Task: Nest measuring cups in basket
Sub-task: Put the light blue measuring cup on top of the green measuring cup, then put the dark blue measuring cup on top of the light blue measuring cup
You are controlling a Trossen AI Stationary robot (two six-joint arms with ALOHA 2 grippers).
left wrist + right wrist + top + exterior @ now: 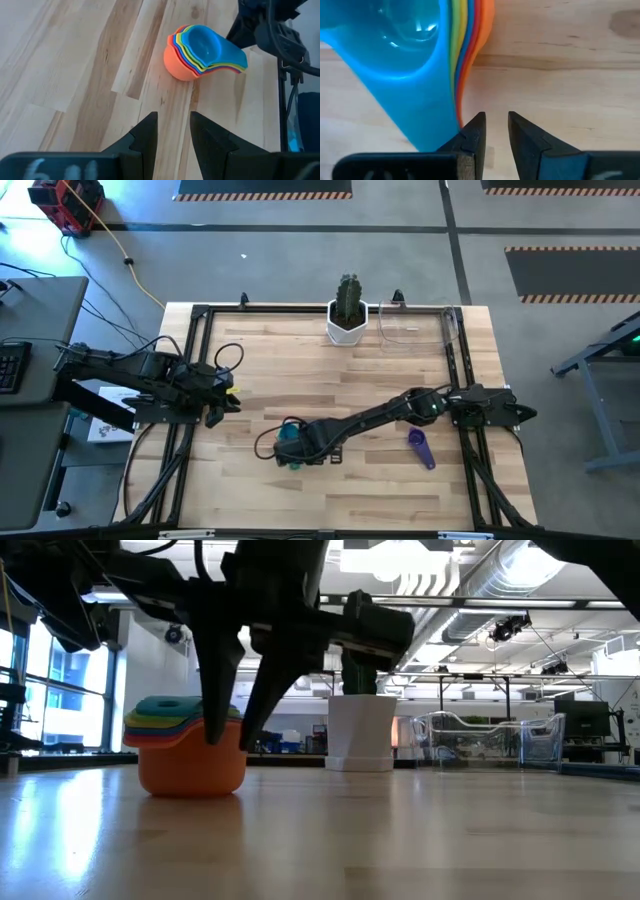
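A nested stack of measuring cups [290, 442] stands on the table's near middle, orange outermost and blue innermost [200, 52]. Its handles [462, 75] fan out to one side. My right gripper [496, 125] is open and points down right beside those handles; in the low view its fingers [215, 720] stand in front of the stack [185, 760]. A purple cup [421, 448] lies alone on the wood farther right. The clear basket [418, 328] sits at the far edge. My left gripper [173, 125] is open and waits at the left edge [218, 408]. My right gripper comes from above beside the stacked handles' edge [459, 117], one finger [472, 132] close against it. I cannot tell whether it touches. The stack rests upright on the table.
A white pot with a cactus [347, 323] stands at the far edge, just left of the basket [490, 740]. A black frame [200, 315] runs along the table's sides. Bare wood lies between the stack and the basket.
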